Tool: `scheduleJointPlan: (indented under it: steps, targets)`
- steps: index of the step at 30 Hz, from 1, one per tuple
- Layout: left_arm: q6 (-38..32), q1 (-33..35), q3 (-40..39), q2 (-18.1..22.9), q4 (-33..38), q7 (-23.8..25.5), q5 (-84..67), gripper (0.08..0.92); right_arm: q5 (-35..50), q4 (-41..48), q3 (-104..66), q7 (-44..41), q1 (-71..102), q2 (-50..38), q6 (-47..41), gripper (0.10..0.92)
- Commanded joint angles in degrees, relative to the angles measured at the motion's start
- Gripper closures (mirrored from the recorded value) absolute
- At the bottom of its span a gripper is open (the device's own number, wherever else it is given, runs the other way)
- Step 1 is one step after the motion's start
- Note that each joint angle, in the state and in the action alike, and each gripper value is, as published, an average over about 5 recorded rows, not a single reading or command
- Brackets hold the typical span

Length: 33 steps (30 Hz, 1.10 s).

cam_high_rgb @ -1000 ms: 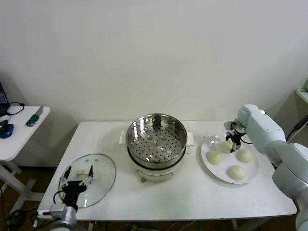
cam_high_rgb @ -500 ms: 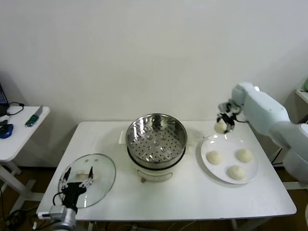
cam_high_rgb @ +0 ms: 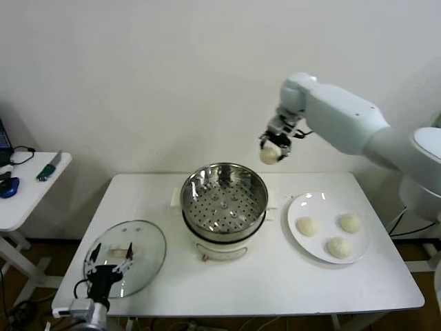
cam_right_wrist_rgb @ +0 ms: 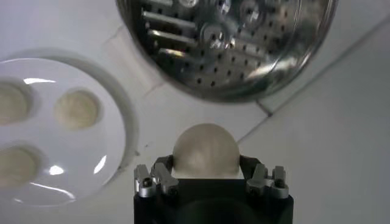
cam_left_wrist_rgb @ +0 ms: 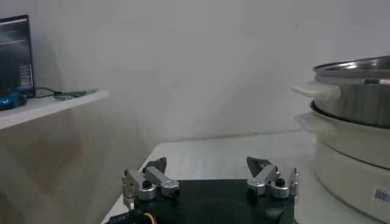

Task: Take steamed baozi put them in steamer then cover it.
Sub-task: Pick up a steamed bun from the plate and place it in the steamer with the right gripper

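Bright even light, soft shadows

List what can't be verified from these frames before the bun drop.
- Underside of the held baozi: hidden by the right gripper in the right wrist view, too small in the head view.
- Steamer: cut off by the frame edge in the left wrist view.
- Cover: handle partly hidden by the left gripper in the head view.
- Plate: cut off in the right wrist view.

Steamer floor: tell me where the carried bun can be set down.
The whole perforated floor of the steamer is bare. The right gripper holds its baozi above the right rim. The plate is crowded with three buns; the cover fills the front-left corner.
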<state>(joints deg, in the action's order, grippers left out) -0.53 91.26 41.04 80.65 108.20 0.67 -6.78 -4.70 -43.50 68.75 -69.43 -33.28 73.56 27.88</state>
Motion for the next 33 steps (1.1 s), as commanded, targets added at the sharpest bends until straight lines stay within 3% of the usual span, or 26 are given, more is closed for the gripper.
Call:
scheduleJointPlan:
  steps: [1,12,25,33]
  targets:
    - [0.1,0.8,-0.1,-0.6,1.2,0.0,0.2,0.177,-4.9,-6.9,2.4,-0.3,-0.5,8.2,4.8,0.313]
    - [0.6,1.6,0.1,-1.7,2.5,-0.6,-0.1,0.177,-22.1,-0.7,-3.8,2.7,9.0,13.5,10.5,0.313]
    - [1.0,1.5,-0.4,-1.5,2.8,-0.8,0.1,0.177,-26.1,2.3,-4.8,4.6,12.6,15.4,11.1,0.309]
    - [1.0,1.4,-0.9,-0.9,2.9,-0.8,0.4,0.177,-26.2,1.6,-5.2,4.6,12.4,14.7,10.7,0.209]
